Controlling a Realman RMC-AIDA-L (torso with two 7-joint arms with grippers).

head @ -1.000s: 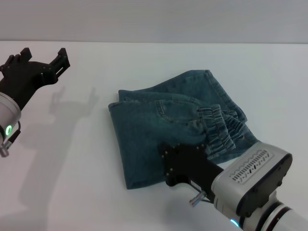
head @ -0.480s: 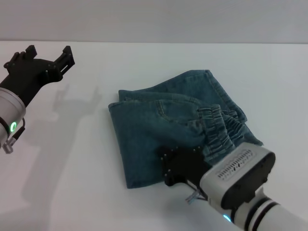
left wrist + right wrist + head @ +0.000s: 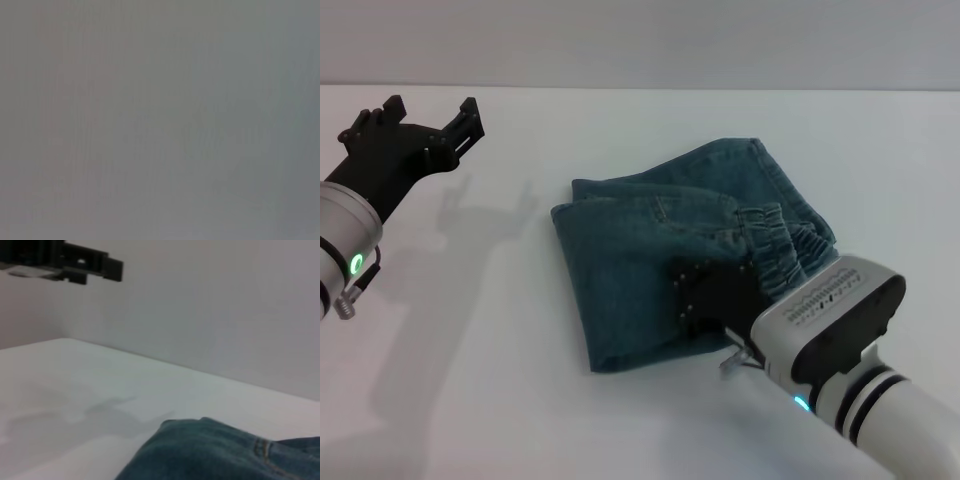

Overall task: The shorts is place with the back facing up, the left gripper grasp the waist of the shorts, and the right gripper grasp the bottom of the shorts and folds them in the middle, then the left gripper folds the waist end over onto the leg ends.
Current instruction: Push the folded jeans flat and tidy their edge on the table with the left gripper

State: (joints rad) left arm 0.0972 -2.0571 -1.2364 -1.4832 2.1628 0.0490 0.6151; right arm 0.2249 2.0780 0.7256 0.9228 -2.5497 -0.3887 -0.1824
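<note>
Now the black two-pronged left gripper [image 3: 430,118] hovers spread wide above the white table [image 3: 470,330], while the black right gripper [image 3: 712,297], grip unreadable, sits on the folded blue-green denim shorts [image 3: 640,260].

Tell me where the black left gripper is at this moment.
In the head view, the black left gripper hangs above the white table at far left, jaws open, well apart from the folded blue-green denim shorts.
</note>
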